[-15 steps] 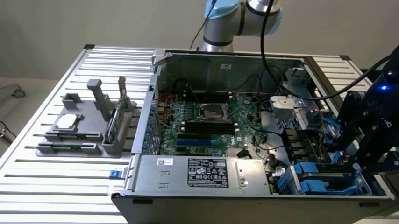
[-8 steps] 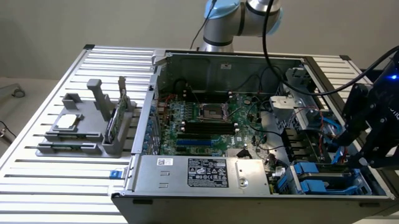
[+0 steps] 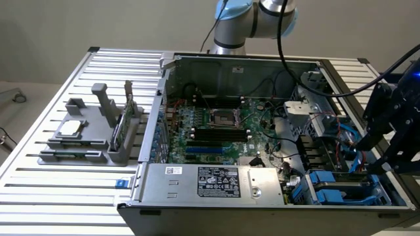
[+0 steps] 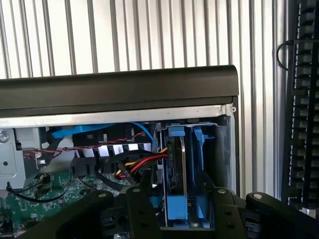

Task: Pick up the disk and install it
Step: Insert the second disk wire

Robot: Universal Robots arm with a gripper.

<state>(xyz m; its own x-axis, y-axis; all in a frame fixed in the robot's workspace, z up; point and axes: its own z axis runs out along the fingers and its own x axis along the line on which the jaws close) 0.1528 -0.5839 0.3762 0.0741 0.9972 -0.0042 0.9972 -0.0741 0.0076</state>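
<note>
A ribbed metal table (image 3: 59,196) carries an open computer case (image 3: 262,209) lying on its side, with the robot arm (image 3: 253,22) rising at the far edge behind it. Inside the case a green motherboard (image 3: 223,123) covers the middle, and a grey power supply box (image 3: 213,183) with a white label lies along the near side. On the exterior view's left of the case sits a grey parts holder (image 3: 78,147) with a small square silver chip (image 3: 70,128) resting on it and a thin green circuit card (image 3: 121,125) standing upright in a slot.

The black gripper (image 3: 387,142) hangs over the drive bay at the case's near corner, on the exterior view's right. In the wrist view the gripper (image 4: 177,211) has its fingers (image 4: 142,214) spread apart, one on each side of the disk (image 4: 179,174). The disk stands on edge in its bright blue carrier, seated in the bay (image 3: 341,189) beside the case wall. Red, yellow and black wires (image 4: 134,167) run just beside it. A dark cable chain lies on the table beyond the case.
</note>
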